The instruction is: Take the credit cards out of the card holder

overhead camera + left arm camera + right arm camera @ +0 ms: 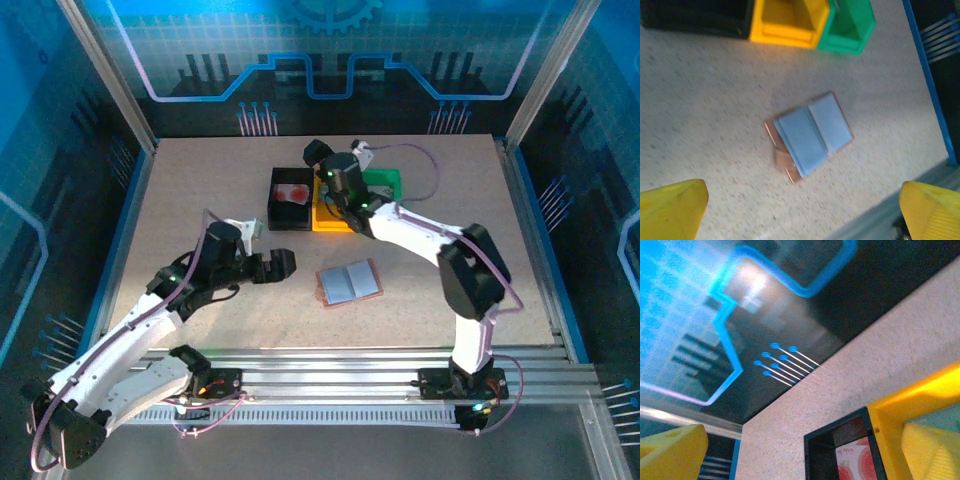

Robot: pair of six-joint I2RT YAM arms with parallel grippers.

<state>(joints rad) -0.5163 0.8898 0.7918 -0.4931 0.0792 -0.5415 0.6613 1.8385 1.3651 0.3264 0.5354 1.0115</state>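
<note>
The card holder (349, 283) lies open on the table, grey-blue lining up, with a salmon-pink edge; it also lies flat in the left wrist view (810, 134). No card shows in it. A card with red circles on a pale face (293, 193) lies in the black bin (276, 210), and the right wrist view shows this card (856, 463) there too. My left gripper (285, 263) hovers open just left of the holder, its yellow fingertips (671, 207) wide apart and nothing between them. My right gripper (316, 153) hangs open above the bins, empty.
A yellow bin (322, 222) and a green bin (388, 184) stand right of the black one at the table's back; the right arm covers much of the yellow one. A teal patch (939, 416) shows inside the yellow bin (912, 400); what it is I cannot tell.
</note>
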